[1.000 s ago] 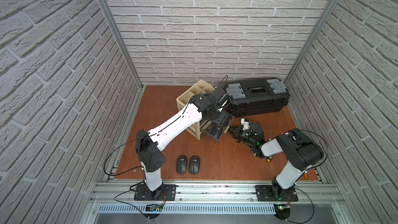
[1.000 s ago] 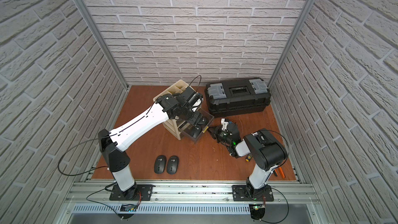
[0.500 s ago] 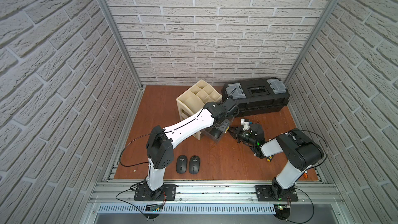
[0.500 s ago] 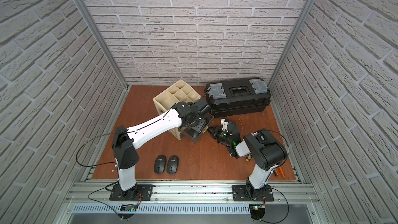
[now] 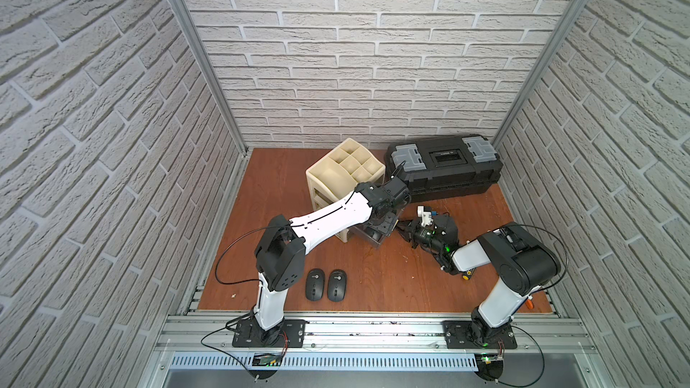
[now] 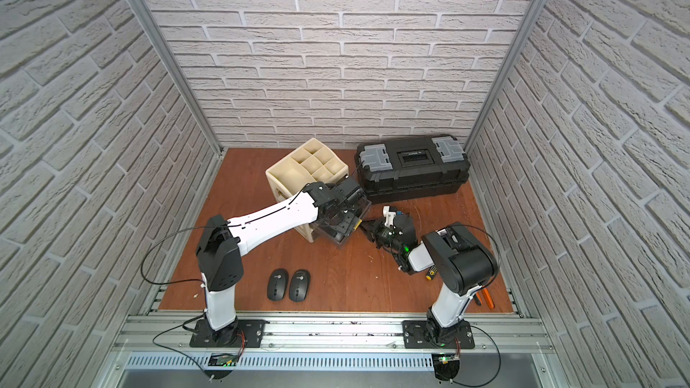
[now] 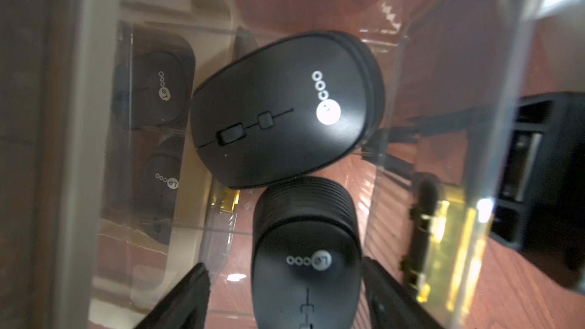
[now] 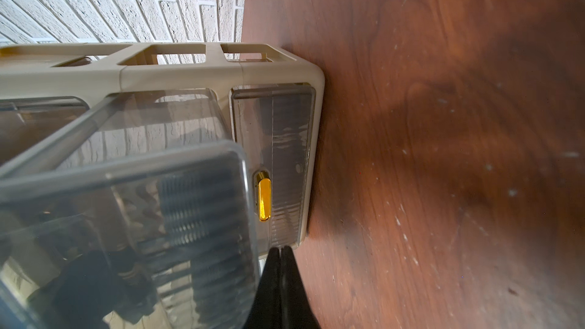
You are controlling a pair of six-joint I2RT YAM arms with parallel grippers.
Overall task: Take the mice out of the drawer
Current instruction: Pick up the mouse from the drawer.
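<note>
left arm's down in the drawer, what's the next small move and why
Probably close the left gripper on the nearer mouse. Its open jaws stand on either side of that mouse inside the pulled-out clear drawer, and nothing is gripped yet. A second mouse lies close beside it, so closing gently seems wise.

White brick-pattern panels (image 5: 373,50) are enclosing a reddish-brown wooden tabletop (image 5: 392,285). A slotted aluminium rail (image 5: 373,334) is fronting it: a robotics lab.

You are looking at a wooden board (image 5: 373,285) carrying a cream organizer (image 5: 338,177) at eleven o'clock and a black toolbox (image 5: 444,166) at one. Two mice (image 5: 314,284) are lying together at seven.
</note>
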